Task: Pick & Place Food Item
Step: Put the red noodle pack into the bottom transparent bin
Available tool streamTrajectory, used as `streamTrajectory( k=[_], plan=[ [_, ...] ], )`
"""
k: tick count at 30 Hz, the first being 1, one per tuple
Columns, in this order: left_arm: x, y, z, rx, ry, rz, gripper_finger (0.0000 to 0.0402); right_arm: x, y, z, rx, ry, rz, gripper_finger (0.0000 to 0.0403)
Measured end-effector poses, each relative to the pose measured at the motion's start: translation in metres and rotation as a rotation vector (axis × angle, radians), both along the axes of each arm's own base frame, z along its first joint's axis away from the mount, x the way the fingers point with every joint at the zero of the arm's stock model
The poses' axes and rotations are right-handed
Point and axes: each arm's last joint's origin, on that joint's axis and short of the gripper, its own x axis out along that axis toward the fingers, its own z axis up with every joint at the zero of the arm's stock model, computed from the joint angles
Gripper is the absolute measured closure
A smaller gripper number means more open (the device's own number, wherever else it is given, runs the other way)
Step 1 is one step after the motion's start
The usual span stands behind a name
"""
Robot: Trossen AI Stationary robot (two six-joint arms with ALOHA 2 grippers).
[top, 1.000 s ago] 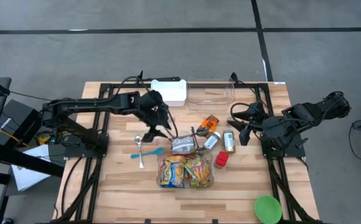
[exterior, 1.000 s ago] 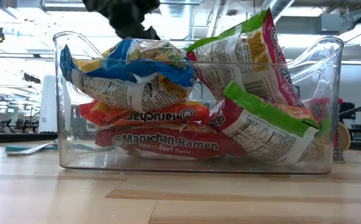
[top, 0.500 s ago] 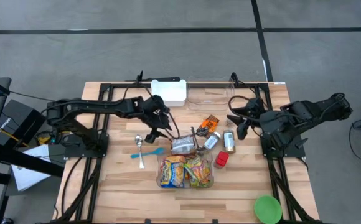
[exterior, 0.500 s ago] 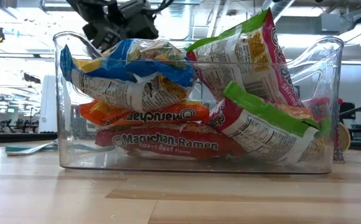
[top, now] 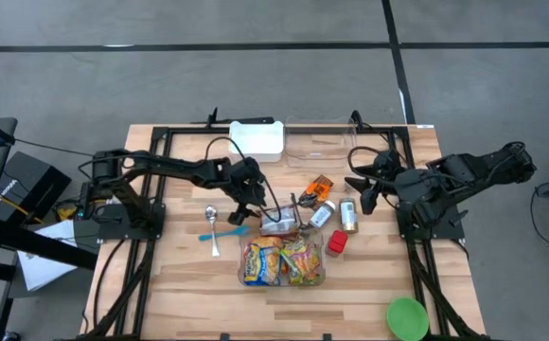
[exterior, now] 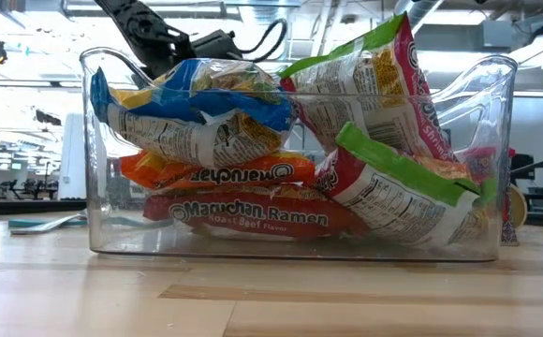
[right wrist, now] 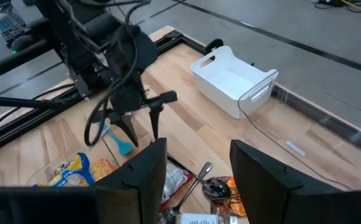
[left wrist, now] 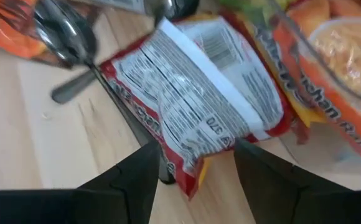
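Left gripper (top: 247, 201) hangs spread just over the ramen packet (left wrist: 199, 106) lying flat on the desk (top: 180, 284) beside the clear bin (top: 284, 262), seemingly lined up for a pinch. Right gripper (top: 362, 196) waits, fingers apart, near the cans. Spoons (left wrist: 75, 43) crowd 1 edge; the desk towards the white tray (top: 257, 138) lies open.

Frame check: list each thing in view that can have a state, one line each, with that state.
Left gripper: open, fingers either side of the ramen packet's edge.
Red-and-white ramen packet: lying flat on the wooden table, not lifted.
Clear plastic bin: upright, full of noodle packets.
White plastic bin: upright, empty.
Clear empty tub: upright, nothing inside.
Right gripper: open, empty, hovering above the table.
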Motion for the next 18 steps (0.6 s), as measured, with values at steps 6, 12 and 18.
streamTrajectory(
  k=[6,12,18],
  plan=[
    [0.002,0.0,-0.011,-0.008,0.024,-0.003,0.0211,0.0,0.0,0.0,-0.001,0.001,0.0,0.0232],
    [0.002,0.0,-0.021,-0.016,0.058,-0.002,0.0214,0.0,0.0,0.0,-0.002,0.003,-0.001,0.0232],
    [0.003,0.001,-0.02,-0.012,0.047,0.0,0.0216,0.0,0.0,0.0,-0.005,0.008,0.002,0.0232]
  ],
)
